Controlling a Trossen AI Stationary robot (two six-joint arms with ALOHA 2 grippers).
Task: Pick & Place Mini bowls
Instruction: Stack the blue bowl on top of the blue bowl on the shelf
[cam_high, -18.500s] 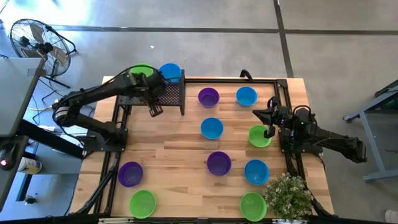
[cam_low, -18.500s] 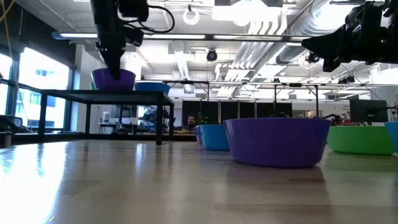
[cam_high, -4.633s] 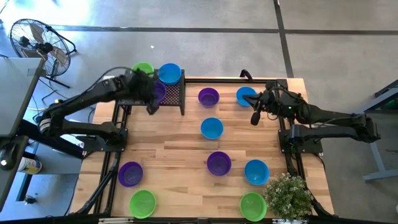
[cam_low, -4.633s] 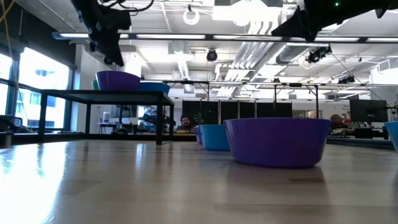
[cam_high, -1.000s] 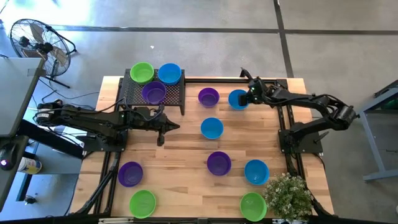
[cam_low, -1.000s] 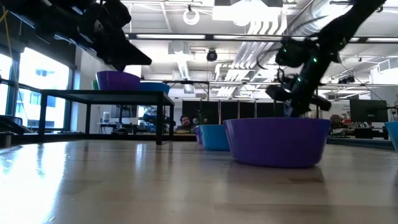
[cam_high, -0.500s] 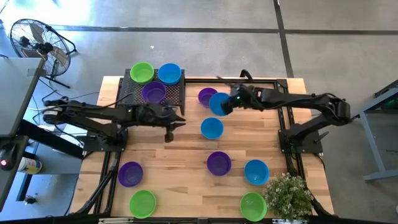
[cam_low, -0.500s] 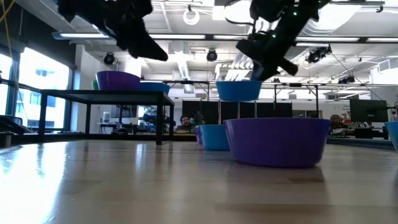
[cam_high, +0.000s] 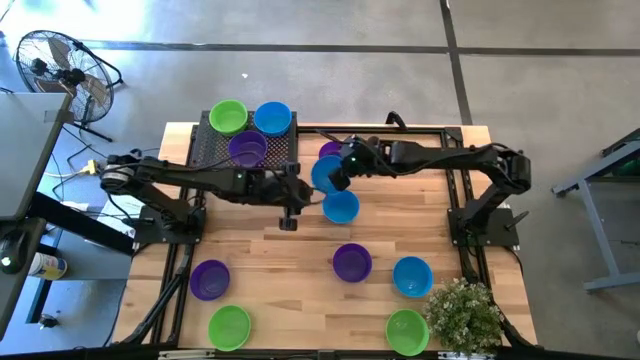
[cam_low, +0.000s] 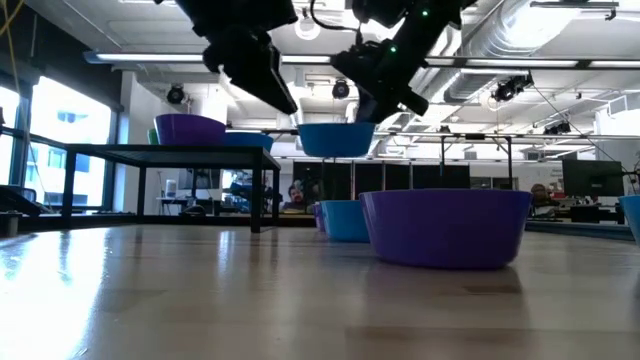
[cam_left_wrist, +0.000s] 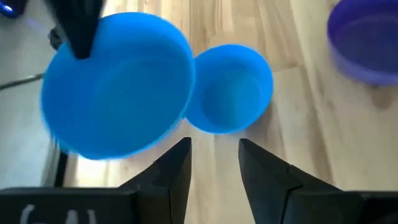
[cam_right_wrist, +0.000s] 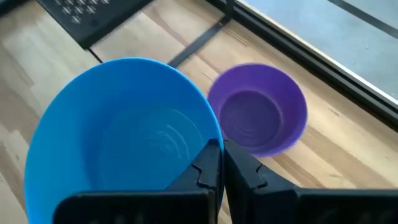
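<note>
We see the right gripper (cam_high: 343, 172) clamped on the rim of 1 blue bowl (cam_high: 325, 173), held above the table (cam_high: 300, 250) near the rack (cam_high: 280, 150). The left gripper (cam_high: 289, 213) hovers nearby, fingers apart.

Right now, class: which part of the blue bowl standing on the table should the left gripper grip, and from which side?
Probably its rim, from straight above, with one finger inside the wall and one outside. The table bowl stands upright, mouth open. Take the rim nearest the open left gripper; the right gripper carries its held bowl by the far side.
</note>
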